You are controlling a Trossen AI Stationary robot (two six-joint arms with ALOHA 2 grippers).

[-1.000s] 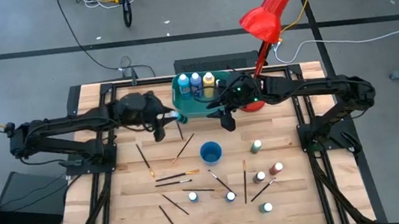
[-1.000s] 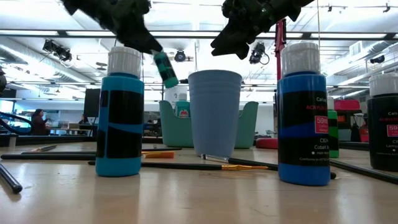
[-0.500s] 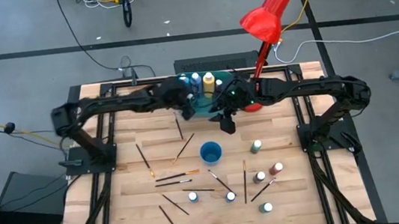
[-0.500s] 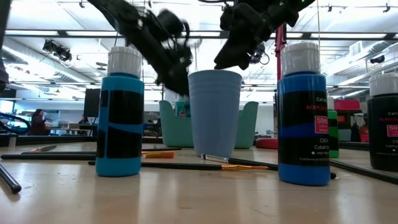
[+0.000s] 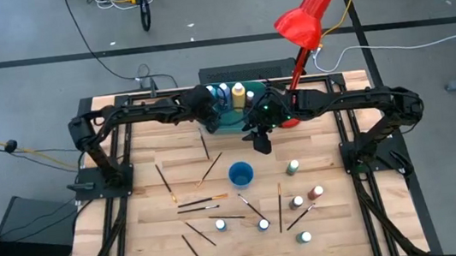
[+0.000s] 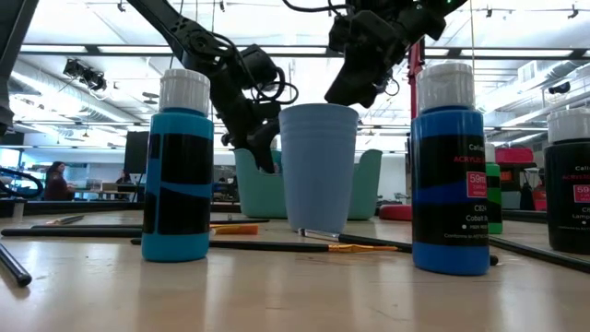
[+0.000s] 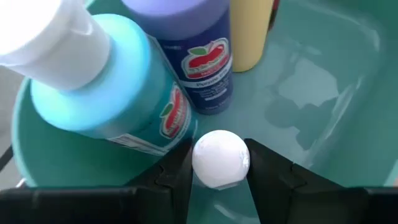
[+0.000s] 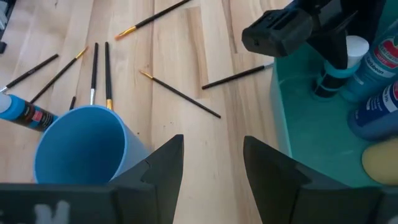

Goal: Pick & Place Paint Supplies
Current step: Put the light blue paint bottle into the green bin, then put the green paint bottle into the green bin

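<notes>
My left gripper (image 5: 209,120) reaches down into the teal tub (image 5: 236,125) at the table's far middle, shut on a small teal paint bottle with a white cap (image 7: 219,159). A large light-blue bottle (image 7: 106,87), a purple one (image 7: 199,56) and a yellow one (image 7: 252,31) stand in the tub beside it. My right gripper (image 5: 261,144) hangs open just in front of the tub's right part, above the wood near the blue cup (image 5: 241,175). Loose brushes (image 5: 202,202) and small bottles (image 5: 293,167) lie on the near half of the table. My left gripper pinches the small bottle between its two fingers at the cap end (image 7: 217,180). The fingers slant down from the table's left side into the tub. The bottle stands about upright under them (image 8: 328,84); whether its base rests on the tub floor, I cannot tell.
A red desk lamp (image 5: 305,11) leans over the far right corner behind the tub. The two arms meet close together at the tub. In the low view two tall blue bottles (image 6: 182,171) (image 6: 450,166) flank the cup (image 6: 318,166). Bare wood lies along the table's left side.
My left gripper has carried the small bottle from left of the tub toward the table's right and far edge, tipped downward and sunk into the tub. It has stayed shut on the bottle throughout. My right gripper has barely shifted.
</notes>
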